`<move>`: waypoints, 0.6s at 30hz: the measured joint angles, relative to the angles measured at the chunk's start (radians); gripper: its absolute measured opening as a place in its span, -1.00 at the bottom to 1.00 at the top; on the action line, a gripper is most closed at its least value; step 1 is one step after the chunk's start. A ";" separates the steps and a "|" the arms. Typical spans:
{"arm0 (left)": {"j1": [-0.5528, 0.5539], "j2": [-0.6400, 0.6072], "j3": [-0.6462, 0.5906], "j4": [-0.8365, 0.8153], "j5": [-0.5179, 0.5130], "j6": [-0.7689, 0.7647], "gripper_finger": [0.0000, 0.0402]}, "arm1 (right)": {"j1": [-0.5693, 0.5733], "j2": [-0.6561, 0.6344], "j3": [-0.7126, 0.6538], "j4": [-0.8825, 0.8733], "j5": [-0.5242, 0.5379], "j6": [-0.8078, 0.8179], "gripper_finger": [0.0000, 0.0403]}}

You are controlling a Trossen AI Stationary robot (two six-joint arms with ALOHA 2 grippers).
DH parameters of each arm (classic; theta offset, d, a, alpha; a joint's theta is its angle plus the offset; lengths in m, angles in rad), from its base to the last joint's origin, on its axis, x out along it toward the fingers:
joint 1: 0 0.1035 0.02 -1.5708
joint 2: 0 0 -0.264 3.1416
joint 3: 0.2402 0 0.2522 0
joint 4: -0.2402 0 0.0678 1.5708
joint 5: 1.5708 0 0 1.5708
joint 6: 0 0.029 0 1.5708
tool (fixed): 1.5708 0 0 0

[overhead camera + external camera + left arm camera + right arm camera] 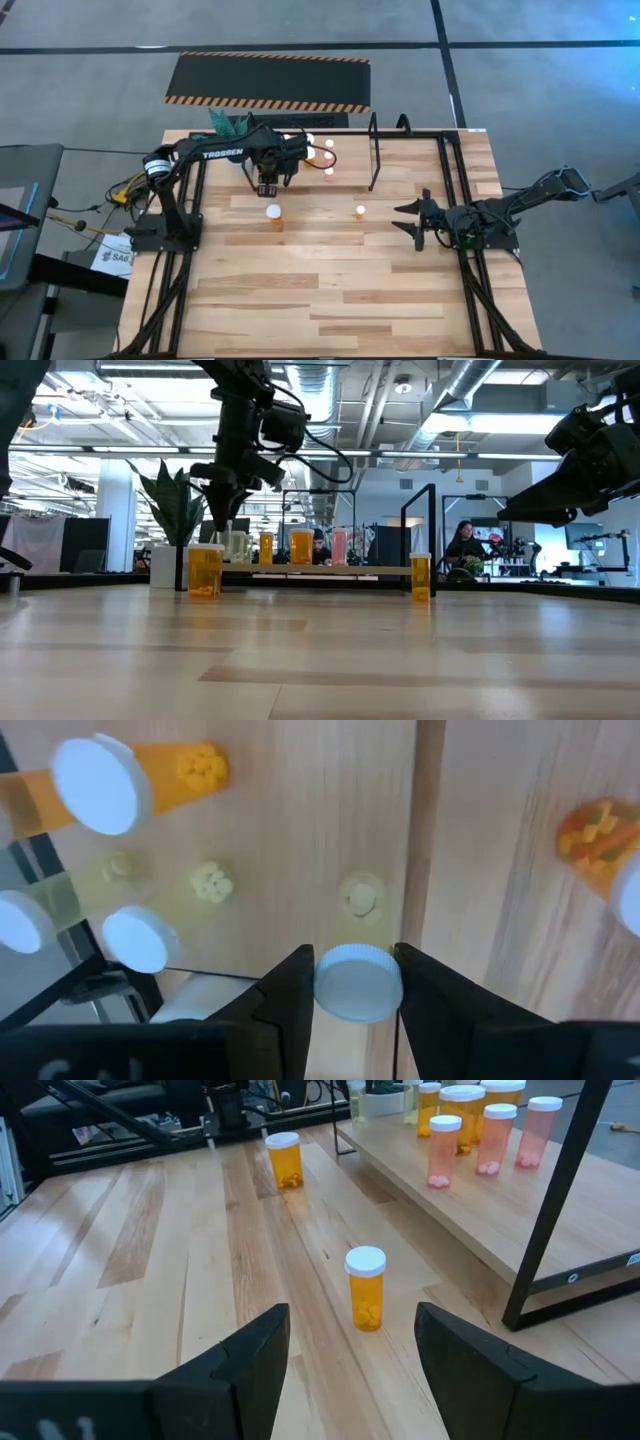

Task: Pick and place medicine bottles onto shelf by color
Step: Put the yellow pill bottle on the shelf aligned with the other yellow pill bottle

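Observation:
My left gripper [267, 187] points down over the near edge of the wooden shelf [400, 160], at its left end. It is shut on a pale yellow medicine bottle [360, 900] with a white cap. Orange, pale yellow and pink bottles [485, 1135] stand upright on the shelf board. Two orange bottles stand on the table in front of it, one [273, 213] just near my left gripper, one [361, 211] further right. My right gripper [415, 222] waits open at the table's right, fingers toward that second bottle [365, 1288]. My left gripper pinches the pale yellow bottle's white cap [325, 985] by its rim between the two fingers. The fingers come from above, pointing down. The bottle hangs upright below them over the shelf board [280, 840]; whether its bottom touches the board, I cannot tell.
A green plant in a white pot [170, 550] stands at the shelf's far left end. Black hoop uprights [375, 150] frame the shelf. A black hazard-striped mat [268, 82] lies on the floor beyond the table. The near half of the table is bare wood [330, 300].

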 joint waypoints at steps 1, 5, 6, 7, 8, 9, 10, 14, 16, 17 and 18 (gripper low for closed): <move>0.002 0.008 0.000 -0.002 0.001 0.000 -0.42 | 0.000 0.000 0.000 0.000 0.000 0.000 0.19; 0.005 0.037 0.000 -0.006 -0.002 0.002 -0.42 | 0.000 0.000 0.000 0.000 0.000 0.000 0.19; 0.005 0.039 0.000 -0.005 -0.008 0.005 -0.42 | 0.000 0.000 0.000 0.000 0.000 0.000 0.19; 0.005 0.040 0.000 -0.006 -0.013 0.007 -0.42 | 0.000 0.000 0.000 0.001 0.000 0.000 0.19; 0.007 0.040 0.000 -0.005 -0.013 0.009 -0.42 | 0.000 0.000 0.000 0.001 0.000 0.000 0.19; 0.007 0.040 0.000 -0.004 -0.016 0.009 -0.42 | 0.000 0.000 0.000 0.000 0.000 0.000 0.19; 0.007 0.041 0.000 -0.003 -0.018 0.010 -0.42 | 0.000 0.000 0.000 0.000 0.000 0.000 0.19; 0.015 0.041 0.000 0.007 -0.020 0.011 -0.42 | 0.000 0.000 0.000 0.000 0.000 0.000 0.19; 0.020 0.041 0.000 0.024 -0.021 0.025 -0.42 | 0.000 0.000 0.000 0.000 0.000 0.000 0.19; 0.020 0.041 0.000 0.034 -0.023 0.033 -0.42 | 0.000 0.000 0.000 0.000 0.000 0.000 0.19; 0.021 0.041 0.000 0.041 -0.023 0.038 -0.42 | 0.000 0.000 0.000 0.000 0.000 0.000 0.19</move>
